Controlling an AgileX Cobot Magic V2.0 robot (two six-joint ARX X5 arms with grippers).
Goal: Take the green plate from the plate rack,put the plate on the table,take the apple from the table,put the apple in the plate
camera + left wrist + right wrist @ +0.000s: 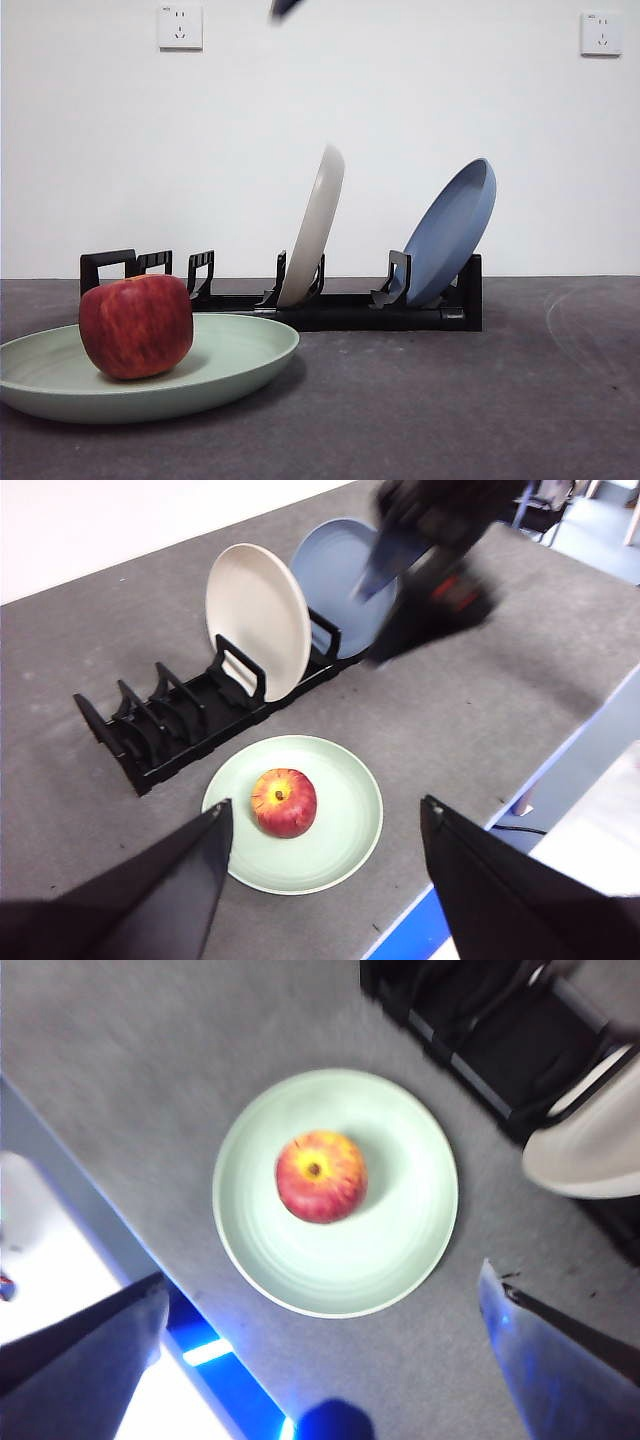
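On the worktop (480, 400): one green plate (235, 365) lies flat near the front edge, with one apple (136, 326) sitting upright on it, a little off the plate's middle.
Plates, counted: three in all; the green plate on the worktop, and one cream-white plate (315, 225) and one blue plate (450, 230) leaning on edge in the plate rack (340, 305).
Plate rack: one, long and black, just behind the green plate and apart from it; the slots at its end nearest the green plate stand empty.
Front view only: two wall sockets (180, 26) on the white wall, and a dark arm tip at the top edge.
Left wrist view only: the other arm, dark and blurred, hanging above the blue plate's end of the rack; the yellowish stem hollow of the apple faces up.
Right wrist view only: the green plate seen from straight above, the apple close to its middle, the worktop's edge just beside the plate.
Left gripper (325, 825): fingers partly open, holding nothing, high above the plate, the apple between and beyond the tips.
Right gripper (325, 1305): fingers spread wide, holding nothing, well above the plate and apple.
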